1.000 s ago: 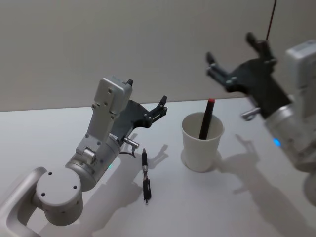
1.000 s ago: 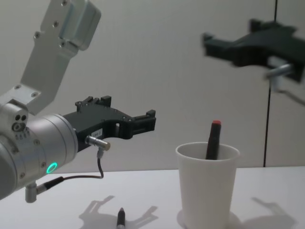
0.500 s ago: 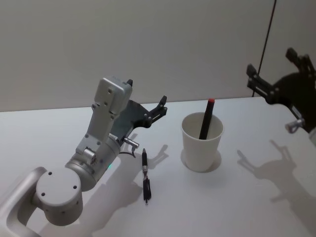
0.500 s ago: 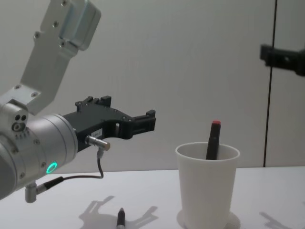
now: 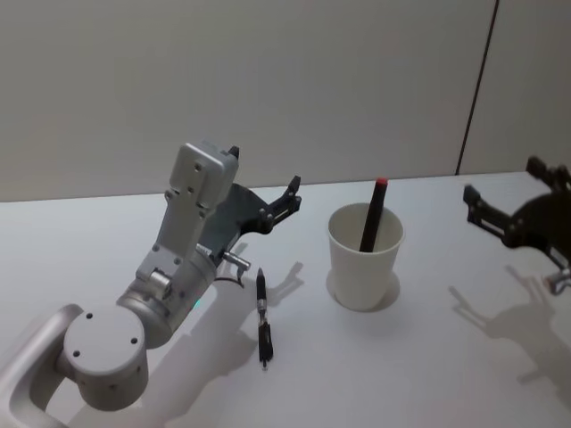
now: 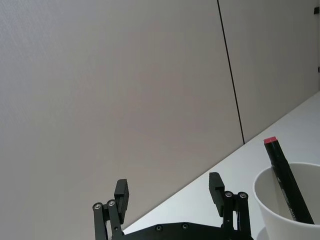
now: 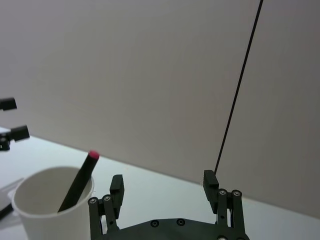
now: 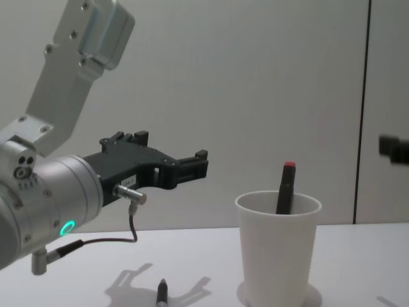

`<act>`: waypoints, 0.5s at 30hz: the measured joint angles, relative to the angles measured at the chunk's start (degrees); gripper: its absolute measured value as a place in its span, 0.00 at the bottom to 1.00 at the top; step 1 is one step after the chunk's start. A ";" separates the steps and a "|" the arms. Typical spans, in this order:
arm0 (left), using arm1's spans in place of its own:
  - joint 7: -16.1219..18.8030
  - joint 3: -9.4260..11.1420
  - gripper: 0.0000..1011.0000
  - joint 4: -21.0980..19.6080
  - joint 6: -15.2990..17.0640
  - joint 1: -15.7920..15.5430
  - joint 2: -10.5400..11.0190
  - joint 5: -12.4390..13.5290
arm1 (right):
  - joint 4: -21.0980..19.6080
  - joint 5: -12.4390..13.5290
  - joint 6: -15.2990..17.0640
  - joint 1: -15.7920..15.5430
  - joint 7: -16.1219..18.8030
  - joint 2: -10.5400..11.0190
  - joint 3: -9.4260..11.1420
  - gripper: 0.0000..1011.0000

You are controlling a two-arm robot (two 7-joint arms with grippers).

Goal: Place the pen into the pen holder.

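A black pen (image 5: 262, 318) lies flat on the white table (image 5: 428, 374), beside the left arm and near the white paper cup (image 5: 364, 267). In the cup a red-capped marker (image 5: 373, 214) leans on the rim and takes up some of the opening. The pen looks light, stiff and smooth, so it may roll; I'd pinch it mid-barrel. The cup looks easy to tip. The left gripper (image 6: 168, 185) hovers just beyond the pen, fingers apart. The right gripper (image 7: 163, 178) hangs well right of the cup, fingers also spread.

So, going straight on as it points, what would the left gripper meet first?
Probably the wall: the left gripper frames bare wall, the cup just outside its line; depth is unclear.
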 joint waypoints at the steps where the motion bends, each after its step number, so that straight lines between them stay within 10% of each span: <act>1: 0.01 -0.02 0.99 -0.27 0.29 0.22 0.17 -0.19 | 0.06 0.25 0.43 -0.23 0.26 0.23 0.08 0.99; 15: 2.45 -0.01 0.99 -5.50 6.42 4.88 2.81 -4.44 | 2.50 2.69 6.56 -3.80 4.57 3.83 1.26 0.99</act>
